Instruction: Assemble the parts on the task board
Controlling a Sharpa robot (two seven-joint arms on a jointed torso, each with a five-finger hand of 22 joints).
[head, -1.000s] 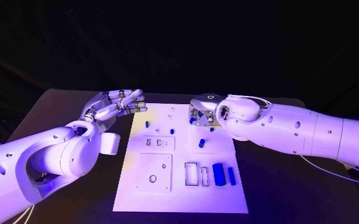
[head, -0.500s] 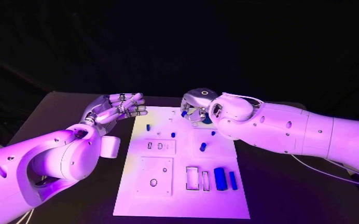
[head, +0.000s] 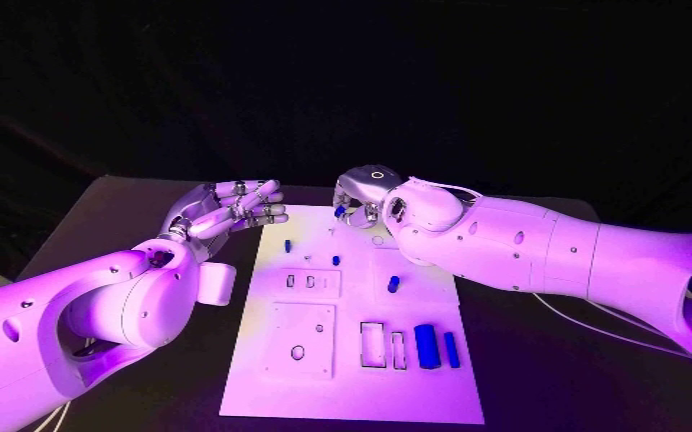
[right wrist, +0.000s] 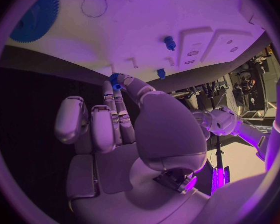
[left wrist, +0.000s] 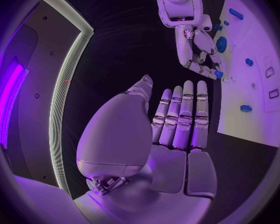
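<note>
The white task board (head: 353, 377) lies in the middle of the black table. My right hand (head: 364, 198) hovers over the board's far end and pinches a small blue part (head: 340, 211) at its fingertips; the right wrist view shows this part (right wrist: 117, 79) between thumb and finger. My left hand (head: 227, 210) hangs just off the board's far left corner, fingers straight and side by side, holding nothing. Small blue parts (head: 287, 246) (head: 336, 260) (head: 392, 283) stand on the board's far half. Two long blue bars (head: 426, 342) lie near its right edge. A blue gear (right wrist: 34, 15) lies on the board (right wrist: 177, 15).
Two raised white plates with holes (head: 306, 279) (head: 299, 337) sit on the board's left half, and narrow slots (head: 382, 342) lie beside the long bars. Bare table (head: 130, 212) runs left of the board. My right forearm (head: 577, 262) crosses above the table's right side.
My right hand has moved toward the board's far left, carrying the small blue part. The left hand has barely moved.
</note>
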